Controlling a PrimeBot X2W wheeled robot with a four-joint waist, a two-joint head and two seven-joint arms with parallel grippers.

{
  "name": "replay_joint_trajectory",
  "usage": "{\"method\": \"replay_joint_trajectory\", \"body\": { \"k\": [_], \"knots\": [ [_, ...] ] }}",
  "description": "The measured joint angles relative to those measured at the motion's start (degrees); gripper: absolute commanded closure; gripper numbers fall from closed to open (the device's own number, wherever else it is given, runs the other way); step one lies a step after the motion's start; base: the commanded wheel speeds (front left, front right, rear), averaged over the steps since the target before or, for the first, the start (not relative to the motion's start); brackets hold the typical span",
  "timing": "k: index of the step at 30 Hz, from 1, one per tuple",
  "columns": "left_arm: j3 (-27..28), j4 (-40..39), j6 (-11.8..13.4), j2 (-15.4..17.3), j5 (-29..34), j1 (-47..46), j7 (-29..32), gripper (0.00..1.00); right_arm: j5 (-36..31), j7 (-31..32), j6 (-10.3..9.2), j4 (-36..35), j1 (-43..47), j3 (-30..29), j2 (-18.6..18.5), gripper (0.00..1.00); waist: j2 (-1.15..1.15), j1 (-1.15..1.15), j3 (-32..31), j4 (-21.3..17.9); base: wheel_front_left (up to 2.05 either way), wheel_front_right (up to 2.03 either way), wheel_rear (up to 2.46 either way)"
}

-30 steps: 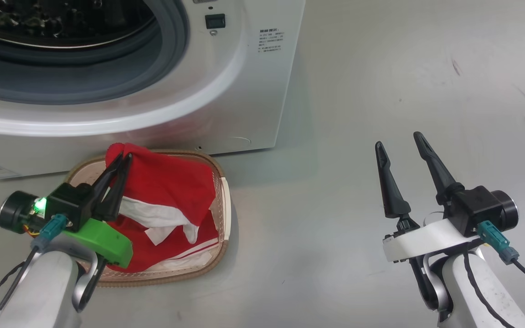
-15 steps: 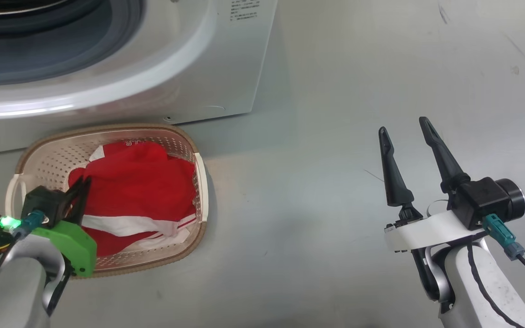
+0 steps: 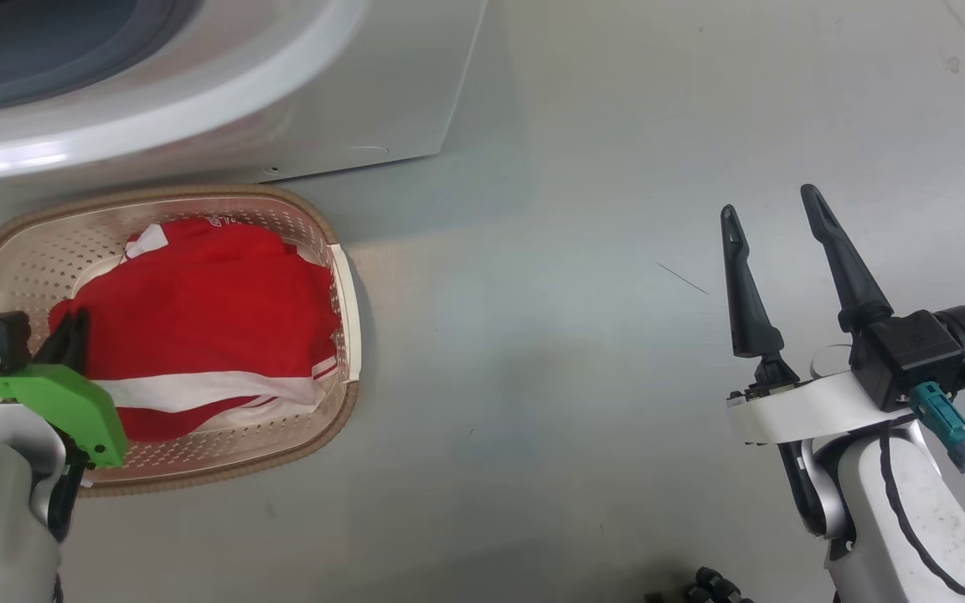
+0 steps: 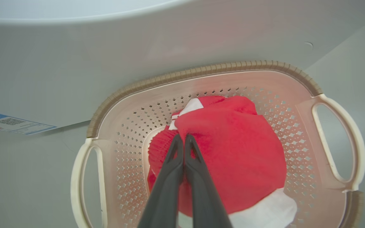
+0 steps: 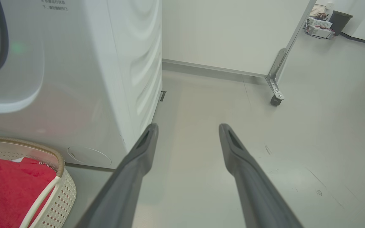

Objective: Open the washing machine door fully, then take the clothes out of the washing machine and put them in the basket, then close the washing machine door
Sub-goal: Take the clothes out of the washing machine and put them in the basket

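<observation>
The cream basket sits on the floor against the white washing machine, whose grey ring shows at the top left. Red and white clothes lie piled inside the basket. My left gripper is low over the basket's left side, shut on a raised fold of the clothes. In the left wrist view the left gripper has its fingers pressed together on the clothes inside the basket. My right gripper hovers open over bare floor, far right. The door is out of view.
In the right wrist view, the right gripper points past the machine's side towards a white wheeled partition with a caster. A dark bin stands far back. A blue label is on the machine's front.
The head camera has tilted down, so the machine has slid up the picture. My left gripper has come down with the clothes, which now lie settled in the basket. The right arm has shifted a little.
</observation>
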Motion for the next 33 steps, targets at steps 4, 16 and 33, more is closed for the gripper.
{"method": "replay_joint_trajectory", "body": {
  "k": [4,16,33],
  "knots": [
    [0.6,2.9,0.2,-0.5,-0.9,-1.7,0.1,1.00,-0.6,0.4,-0.37,-0.8,0.0,0.0,-0.1,0.00,0.00,0.00,1.2,0.3,0.00,0.00,0.00],
    [5.8,12.8,1.5,-3.6,-7.2,-4.7,3.4,0.00,-1.2,1.7,-0.47,-1.7,0.0,-0.3,-0.5,0.00,0.00,0.00,2.5,2.0,0.00,0.00,0.00],
    [2.3,15.7,0.3,-4.9,-4.8,-6.6,-1.4,0.00,-1.6,1.5,-0.49,-0.3,0.0,0.8,0.7,0.00,0.00,0.00,-0.9,3.6,0.00,0.00,0.00]
  ]
}}
